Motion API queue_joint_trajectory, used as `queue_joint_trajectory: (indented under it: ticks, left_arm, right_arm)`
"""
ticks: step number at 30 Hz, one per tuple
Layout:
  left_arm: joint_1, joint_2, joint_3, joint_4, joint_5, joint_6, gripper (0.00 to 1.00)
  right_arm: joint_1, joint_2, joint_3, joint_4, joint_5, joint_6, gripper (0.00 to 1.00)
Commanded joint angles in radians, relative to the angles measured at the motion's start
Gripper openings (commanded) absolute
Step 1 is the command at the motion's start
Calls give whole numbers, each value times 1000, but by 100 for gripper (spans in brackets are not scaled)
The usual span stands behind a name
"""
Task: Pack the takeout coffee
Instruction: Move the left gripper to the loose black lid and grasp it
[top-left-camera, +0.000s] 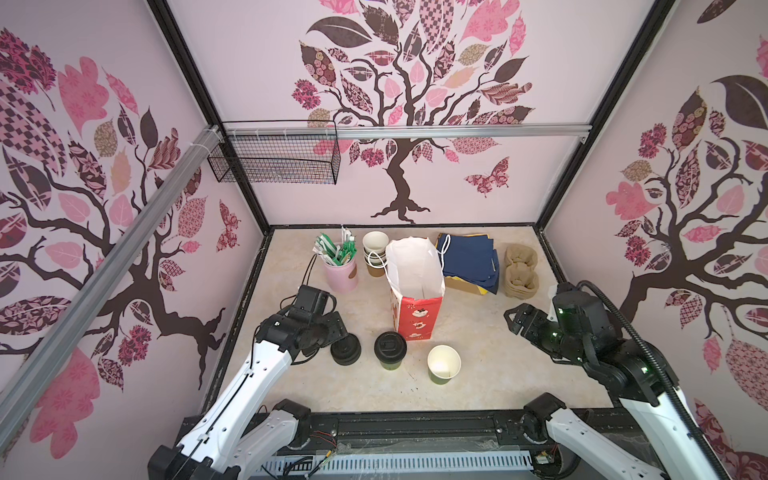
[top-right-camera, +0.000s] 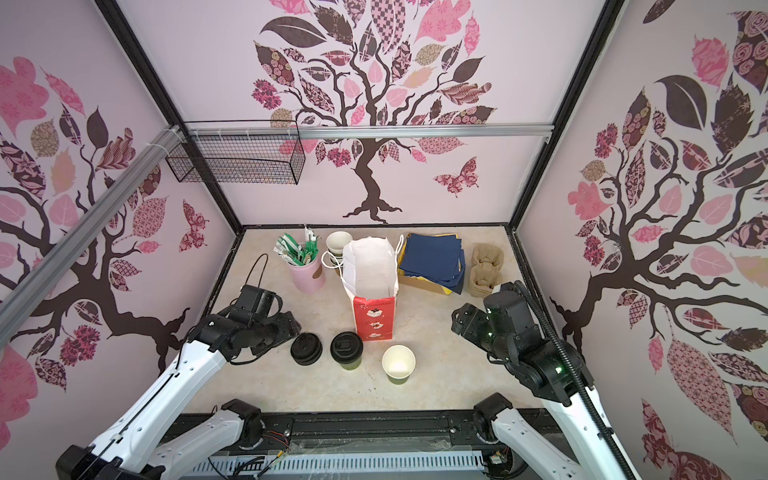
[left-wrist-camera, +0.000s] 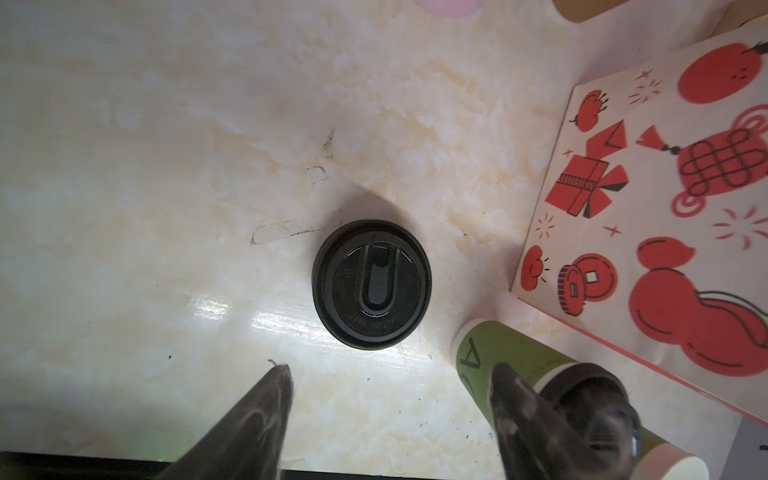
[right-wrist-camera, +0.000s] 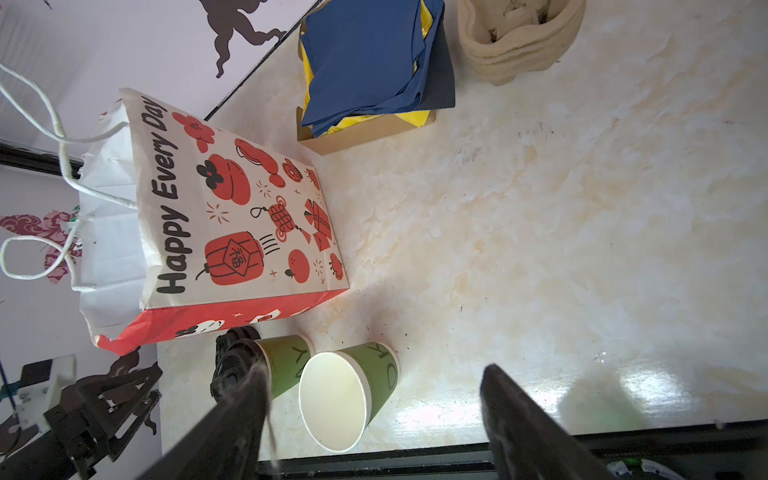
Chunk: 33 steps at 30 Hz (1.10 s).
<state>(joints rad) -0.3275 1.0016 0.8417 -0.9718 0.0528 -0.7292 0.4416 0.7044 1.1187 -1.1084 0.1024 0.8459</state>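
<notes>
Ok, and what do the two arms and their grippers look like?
The left arm and right arm have white shells with black joints and black wrist housings. The right one carries a ribbed black cable hose and small green lights. The left gripper and right gripper are black, their jaws long, tapering to points.

Pale pink walls (top-left-camera: 457, 199) on three sides, all printed with a dark-trunked tree (top-left-camera: 399, 174) in pink and brown patterned leaves. Butterfly (top-left-camera: 487, 178) low on the back wall, right of the trunk. Black frame posts (top-left-camera: 183, 62) running up the corners. Aluminium rail (top-left-camera: 457, 132) straight across the back, black wire basket (top-left-camera: 274, 160) hooked at its left end. Down below, a cream marble-look tabletop (top-left-camera: 498, 365), scuffed, with a bright glare patch (left-wrist-camera: 220, 308) in the left wrist view.
</notes>
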Motion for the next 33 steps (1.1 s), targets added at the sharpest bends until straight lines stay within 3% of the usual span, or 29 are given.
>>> queue_joint_trajectory:
  ticks: [1, 11, 33]
  left_arm:
    - [11, 72, -32, 102, 115, 115, 82]
    - [13, 253, -21, 102, 23, 235, 88]
    - [11, 392, -13, 121, 73, 318, 84]
  right_arm:
    - [-7, 6, -4, 6, 17, 2, 83]
    - [-6, 27, -3, 14, 28, 4, 84]
    - [-6, 33, -16, 25, 31, 10, 84]
